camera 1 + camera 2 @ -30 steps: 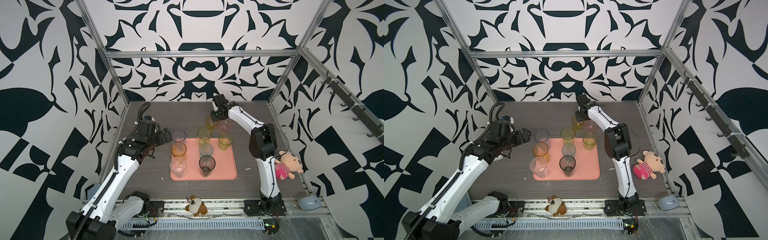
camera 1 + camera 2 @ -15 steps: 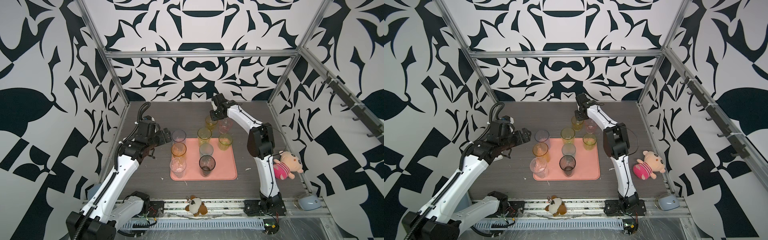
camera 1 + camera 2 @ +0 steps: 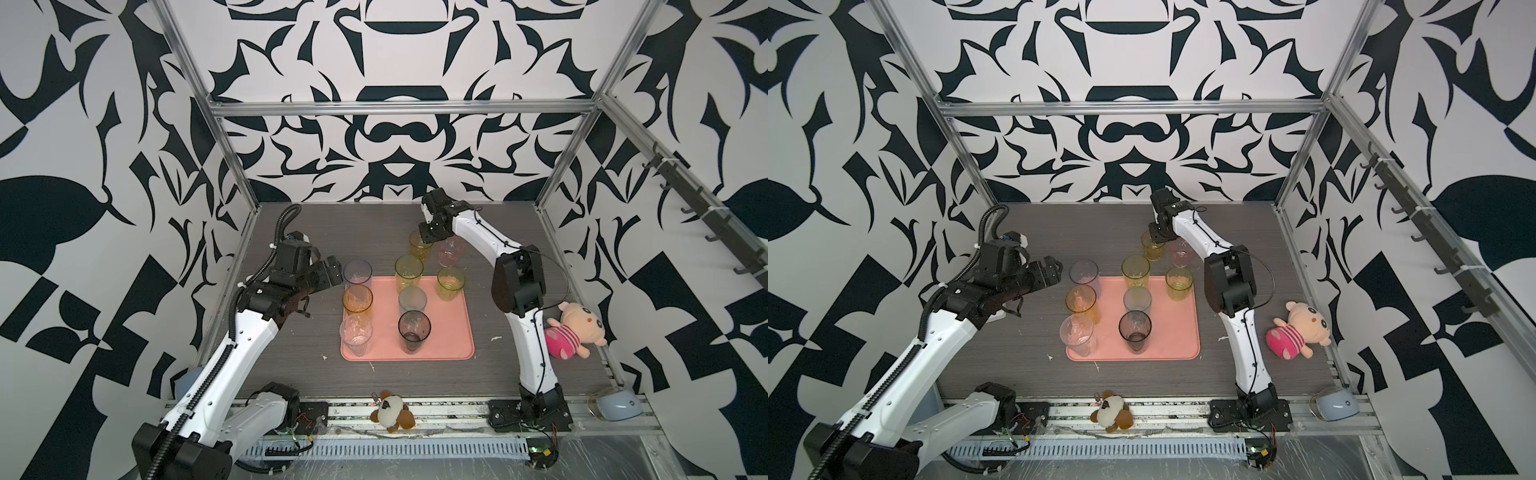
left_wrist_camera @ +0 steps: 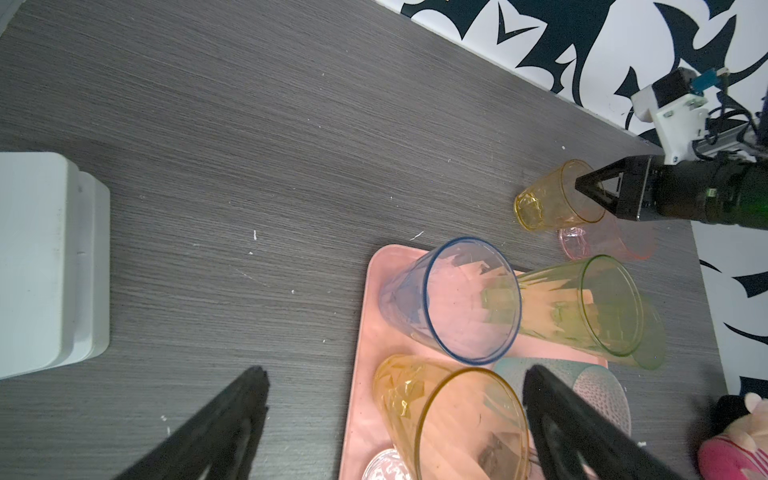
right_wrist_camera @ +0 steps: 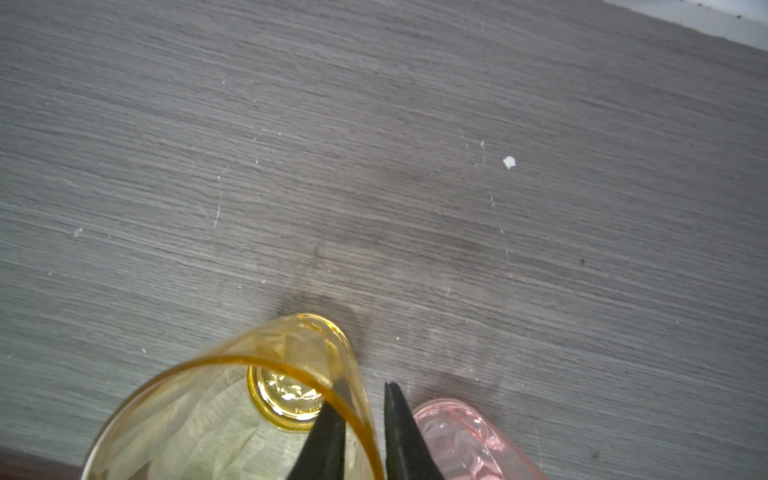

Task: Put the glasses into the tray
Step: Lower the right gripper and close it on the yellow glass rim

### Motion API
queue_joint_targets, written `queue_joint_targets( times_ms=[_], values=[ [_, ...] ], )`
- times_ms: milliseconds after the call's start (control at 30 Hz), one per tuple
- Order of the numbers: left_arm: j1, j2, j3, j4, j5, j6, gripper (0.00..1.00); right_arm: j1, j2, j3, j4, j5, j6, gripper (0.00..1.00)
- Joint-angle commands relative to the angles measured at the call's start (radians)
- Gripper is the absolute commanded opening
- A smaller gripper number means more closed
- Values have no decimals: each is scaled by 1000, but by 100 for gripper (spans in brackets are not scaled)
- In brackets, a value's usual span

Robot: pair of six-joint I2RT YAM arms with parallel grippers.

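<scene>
- Pinching the wall of the yellow glass [image 5: 232, 415], the right gripper [image 5: 361, 395] has one finger inside the rim and the other outside, drawn tight together on it.
- In both top views that yellow glass [image 3: 419, 249] stands upright on the dark table [image 3: 374, 224], behind the tray [image 3: 453, 332] and off it, with the right gripper [image 3: 428, 239] on its rim from above.
- Right alongside sits the pink glass [image 3: 451, 253], also on the table behind the tray; the right wrist view shows it just beside the outer finger.
- Over on the other side, the left gripper [image 3: 332, 274] hangs with its jaws spread wide, holding nothing, just beside the blue glass [image 3: 357, 272].
- From the left wrist view, the left gripper [image 4: 397, 370] looks down over the tray's corner, where the blue glass [image 4: 457, 299] and the orange glass [image 4: 449, 415] stand.
- Seven glasses are on the tray: blue, orange and the clear glass [image 3: 355, 336] down its left side.
- Down the middle stand the tall green glass [image 3: 409, 270], the teal glass [image 3: 412, 299] and the smoky grey glass [image 3: 414, 330].
- At the back right corner stands the short green-yellow glass [image 3: 450, 284].
- All nine are upright; the tray's front right part is bare.
</scene>
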Motion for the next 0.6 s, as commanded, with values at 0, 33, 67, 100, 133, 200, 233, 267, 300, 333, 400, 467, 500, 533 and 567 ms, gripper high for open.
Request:
queue_joint_targets(
  times_ms=[0, 33, 67, 100, 133, 200, 233, 267, 300, 333, 400, 467, 500, 533, 567],
  values=[
    [-3, -8, 18, -18, -5, -1, 99, -5, -17, 46, -10, -8, 1, 17],
    [-3, -8, 20, -18, -4, -1, 99, -3, -17, 50, -13, -9, 1, 14],
    [-3, -8, 19, -17, -4, -1, 99, -3, -18, 52, -15, -9, 1, 10],
    [-3, -9, 18, -17, -3, 0, 99, -5, -17, 54, -20, -11, 0, 6],
    [-3, -7, 18, -16, -2, -2, 100, -4, -17, 57, -23, -11, 1, 4],
    [-3, -5, 17, -15, -1, -2, 100, -4, -19, 62, -30, -11, 1, 2],
    [-2, -6, 17, -15, -2, -2, 99, -3, -20, 65, -32, -11, 1, 2],
    [-3, -4, 17, -15, 0, -2, 99, -4, -22, 65, -38, -11, 1, 1],
    [-3, -4, 18, -13, -1, -2, 100, -4, -25, 70, -44, -11, 2, 0],
    [-3, -4, 17, -14, 0, -2, 100, -4, -27, 73, -50, -11, 5, 0],
    [-3, -5, 20, -14, 0, -2, 99, -4, -37, 83, -66, -11, 8, 0],
    [-2, -8, 19, -13, 2, -2, 100, -3, -49, 94, -85, -11, 12, 0],
    [-3, -7, 19, -12, 2, -1, 99, -3, -56, 98, -94, -11, 14, 0],
    [-3, -7, 20, -12, 2, -1, 99, -3, -64, 102, -105, -8, 17, 0],
    [-3, -7, 21, -12, 3, -2, 100, -3, -74, 106, -116, -6, 18, 0]
  ],
)
